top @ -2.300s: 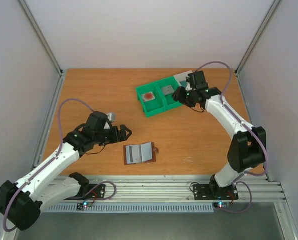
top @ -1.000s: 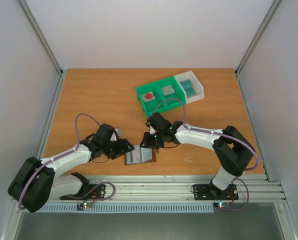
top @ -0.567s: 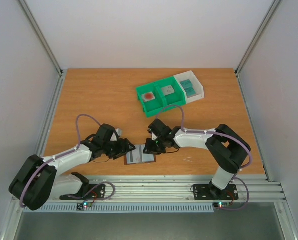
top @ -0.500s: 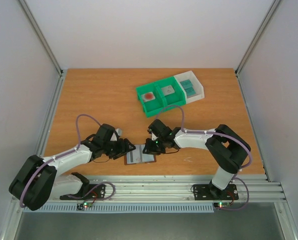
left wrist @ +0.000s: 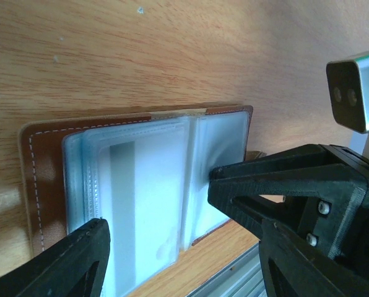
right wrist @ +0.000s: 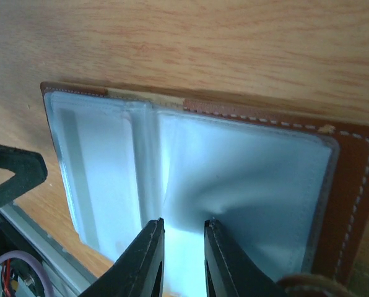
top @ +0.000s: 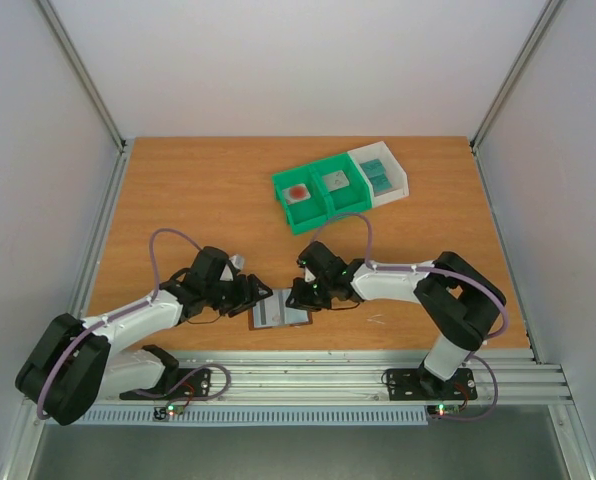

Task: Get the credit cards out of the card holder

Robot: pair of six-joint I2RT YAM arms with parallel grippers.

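Right gripper (right wrist: 182, 235) hides part of card holder (right wrist: 259, 179); grip unclear

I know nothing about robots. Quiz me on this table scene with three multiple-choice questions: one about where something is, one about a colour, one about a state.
1. Where does the flat brown leather card holder lie?
A. Inside a green bin
B. Near the front edge of the wooden table
C. In the far left corner

2. What colour are the thin plastic cards in the white plastic bin?
A. Teal
B. Yellow
C. Black

3. How is the card holder?
A. Folded shut
B. Lying open, its clear plastic pockets facing up
C. Standing on edge

Answers: 1 B, it lies close to the arms' bases. 2 A, teal shows inside the white walls. 3 B, both panels lie spread flat.
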